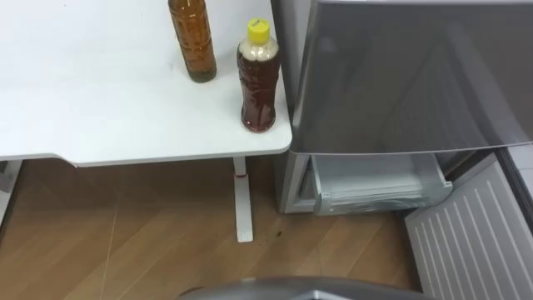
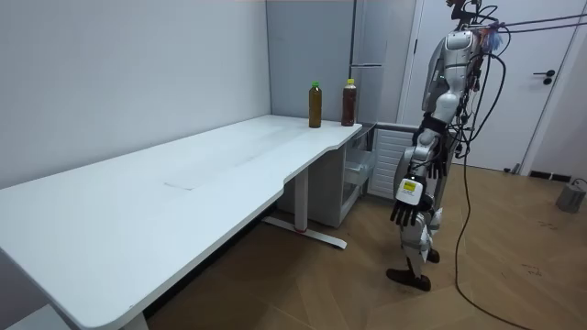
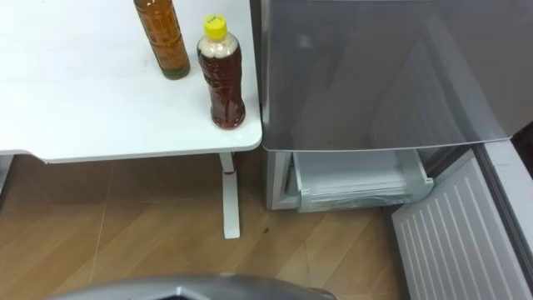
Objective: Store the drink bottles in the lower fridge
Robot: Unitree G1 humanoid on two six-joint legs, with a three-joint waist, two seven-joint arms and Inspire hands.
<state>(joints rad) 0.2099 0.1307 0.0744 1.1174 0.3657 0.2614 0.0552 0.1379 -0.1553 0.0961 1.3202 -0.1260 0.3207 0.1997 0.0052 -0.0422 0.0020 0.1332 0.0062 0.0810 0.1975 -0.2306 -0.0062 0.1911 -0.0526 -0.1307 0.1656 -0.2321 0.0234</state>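
Two drink bottles stand near the white table's (image 1: pixel 100 100) right corner. One holds dark brown drink under a yellow cap (image 1: pixel 257 79) and stands closest to the fridge. The other holds amber drink (image 1: pixel 192 42); its top is cut off in the eye views, and in the room view it (image 2: pixel 315 104) has a green cap. The grey fridge (image 1: pixel 400 75) stands right of the table. Its lower door (image 1: pixel 470 242) is swung open and a pale drawer (image 1: pixel 379 187) shows inside. I stand a step back from the fridge. My left hand (image 2: pixel 404 209) hangs at my side, fingers relaxed and holding nothing.
The table's white leg (image 1: pixel 242 200) stands on the wooden floor close to the fridge's lower corner. The open lower door juts out to my right front. In the room view the long table (image 2: pixel 183 183) runs along the wall, with a white door (image 2: pixel 514 82) behind me.
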